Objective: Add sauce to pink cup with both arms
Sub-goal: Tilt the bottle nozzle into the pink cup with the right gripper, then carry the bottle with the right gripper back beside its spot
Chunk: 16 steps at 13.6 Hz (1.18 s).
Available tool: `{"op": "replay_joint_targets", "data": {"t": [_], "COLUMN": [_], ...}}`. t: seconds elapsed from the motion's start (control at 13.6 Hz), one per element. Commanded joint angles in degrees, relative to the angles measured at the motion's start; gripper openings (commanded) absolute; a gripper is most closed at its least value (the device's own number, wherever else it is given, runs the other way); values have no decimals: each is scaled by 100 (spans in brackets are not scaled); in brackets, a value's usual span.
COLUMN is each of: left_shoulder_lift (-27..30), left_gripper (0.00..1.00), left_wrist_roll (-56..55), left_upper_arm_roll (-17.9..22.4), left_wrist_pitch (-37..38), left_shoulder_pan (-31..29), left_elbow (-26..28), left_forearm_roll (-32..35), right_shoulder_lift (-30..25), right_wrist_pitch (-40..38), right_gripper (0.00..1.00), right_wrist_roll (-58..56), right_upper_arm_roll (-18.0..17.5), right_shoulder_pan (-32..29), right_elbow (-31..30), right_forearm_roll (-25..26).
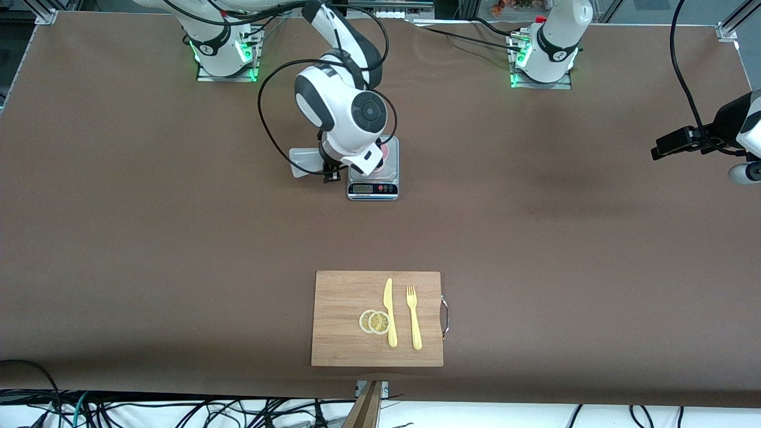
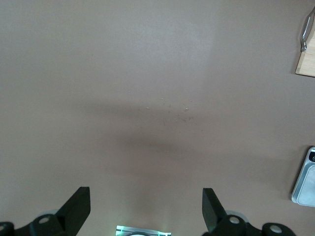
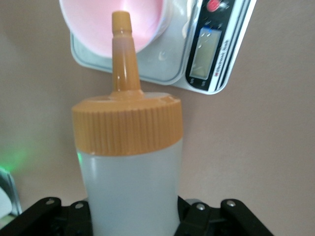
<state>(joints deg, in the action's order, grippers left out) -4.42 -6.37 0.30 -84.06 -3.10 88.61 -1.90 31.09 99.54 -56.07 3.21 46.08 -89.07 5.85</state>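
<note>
The sauce bottle [image 3: 130, 167], translucent white with an orange cap, is held in my right gripper [image 3: 133, 219], which is shut on its body. Its orange nozzle [image 3: 123, 49] is tipped toward the mouth of the pink cup [image 3: 91, 24]. In the front view the right arm's wrist [image 1: 357, 128] hangs over the cup and hides part of the bottle, so only a sliver of the pink cup [image 1: 390, 150] shows. My left gripper [image 2: 146, 191] is open and empty, high above bare table at the left arm's end [image 1: 672, 144], waiting.
The cup stands on a small digital scale [image 1: 373, 189]. Nearer the front camera, a wooden cutting board [image 1: 339, 333] carries a yellow knife [image 1: 389, 312], fork [image 1: 414, 318] and lemon slices [image 1: 374, 321].
</note>
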Motion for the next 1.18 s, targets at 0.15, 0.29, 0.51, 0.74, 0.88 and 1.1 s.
{"op": "replay_joint_targets", "data": {"t": [0.15, 0.29, 0.51, 0.74, 0.88, 1.1], "left_shoulder_lift": [-15, -15, -15, -15, -23, -23], "left_gripper": [100, 100, 100, 100, 100, 100], "left_wrist_roll": [-75, -75, -84, -84, -84, -92], "left_upper_arm_roll": [-4, -4, -4, -4, -4, -4], "left_wrist_pitch": [21, 21, 21, 21, 21, 13], "left_shoulder_pan": [2, 2, 11, 11, 11, 11], "left_elbow": [-28, -19, -19, -19, -19, -19], "left_forearm_roll": [-109, -117, -117, -117, -117, -117], "right_shoulder_lift": [-41, -33, -41, -15, -15, 63], "right_wrist_pitch": [565, 715, 724, 716, 672, 619], "right_gripper": [0, 0, 0, 0, 0, 0], "right_wrist_roll": [-560, -1105, -1878, -3098, -3742, -4628], "right_upper_arm_roll": [-22, -13, -13, -13, -13, -22], "right_shoulder_pan": [-511, -792, -1240, -1907, -2295, -2875], "right_elbow": [74, 65, 47, 30, -31, -111], "right_forearm_roll": [-961, -1366, -1840, -2665, -3123, -3694]}}
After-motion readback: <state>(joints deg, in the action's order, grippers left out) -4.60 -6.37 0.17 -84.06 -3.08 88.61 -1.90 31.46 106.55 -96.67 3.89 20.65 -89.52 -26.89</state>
